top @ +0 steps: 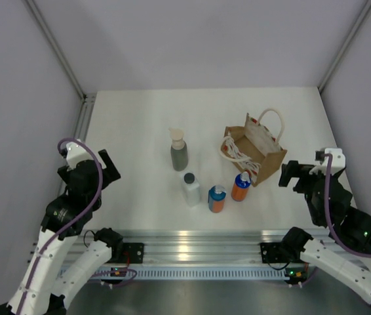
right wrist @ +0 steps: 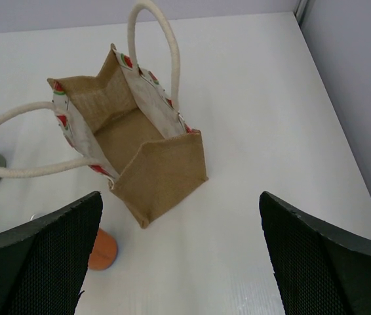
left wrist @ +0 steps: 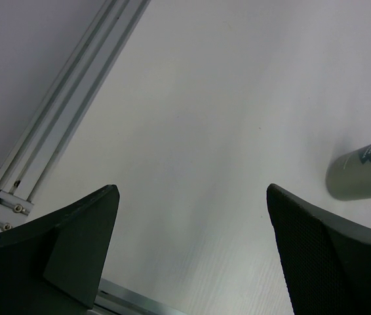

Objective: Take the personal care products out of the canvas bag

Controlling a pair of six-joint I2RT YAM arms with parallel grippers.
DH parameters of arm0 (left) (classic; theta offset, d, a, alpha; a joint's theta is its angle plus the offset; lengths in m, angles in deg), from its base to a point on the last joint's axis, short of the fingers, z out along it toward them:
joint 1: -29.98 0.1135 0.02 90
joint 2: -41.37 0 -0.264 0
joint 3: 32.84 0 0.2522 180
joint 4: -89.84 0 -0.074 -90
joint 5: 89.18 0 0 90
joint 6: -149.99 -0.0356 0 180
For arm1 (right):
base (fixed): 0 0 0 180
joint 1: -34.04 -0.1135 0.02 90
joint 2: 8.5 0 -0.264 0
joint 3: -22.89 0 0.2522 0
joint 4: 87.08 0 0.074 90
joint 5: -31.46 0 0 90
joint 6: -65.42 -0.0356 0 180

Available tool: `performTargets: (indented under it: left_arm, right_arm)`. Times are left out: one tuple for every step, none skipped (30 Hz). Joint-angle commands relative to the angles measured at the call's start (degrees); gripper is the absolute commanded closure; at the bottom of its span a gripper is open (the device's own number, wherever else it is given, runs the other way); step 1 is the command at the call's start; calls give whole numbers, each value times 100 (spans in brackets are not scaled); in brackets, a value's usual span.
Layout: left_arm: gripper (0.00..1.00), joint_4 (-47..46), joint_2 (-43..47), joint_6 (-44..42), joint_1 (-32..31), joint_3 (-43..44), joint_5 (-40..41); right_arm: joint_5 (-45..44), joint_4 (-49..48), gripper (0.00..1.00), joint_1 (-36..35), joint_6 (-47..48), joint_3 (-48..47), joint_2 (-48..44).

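**Canvas bag [top: 254, 147] stands open; four bottles out on the table [top: 133, 118]**

The bag sits upright right of centre, its brown inner floor showing in the right wrist view. To its left stand the grey-green pump bottle [top: 179, 154], the white bottle [top: 191, 190], the first orange bottle [top: 217, 199] and the second orange bottle [top: 241, 187], which is just beside the bag's near corner (touching or not, I cannot tell). The left gripper [top: 107, 167] and right gripper [top: 287, 174] hang with jaws spread, holding nothing.
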Motion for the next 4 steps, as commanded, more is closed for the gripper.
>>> performTargets:
  left_arm:
    - [2,-195,40,27,13,-7,89]
    - [2,-195,40,27,13,-7,89]
    - [2,-195,40,27,13,2,89]
    - [2,-195,40,27,22,2,89]
  right_arm:
    - [-184,49,1,43,-66,-7,-12]
    - [-193,49,1,43,-66,-7,-12]
    - [-193,49,0,43,-75,-7,-3]
    - [-193,49,0,43,-75,1,6]
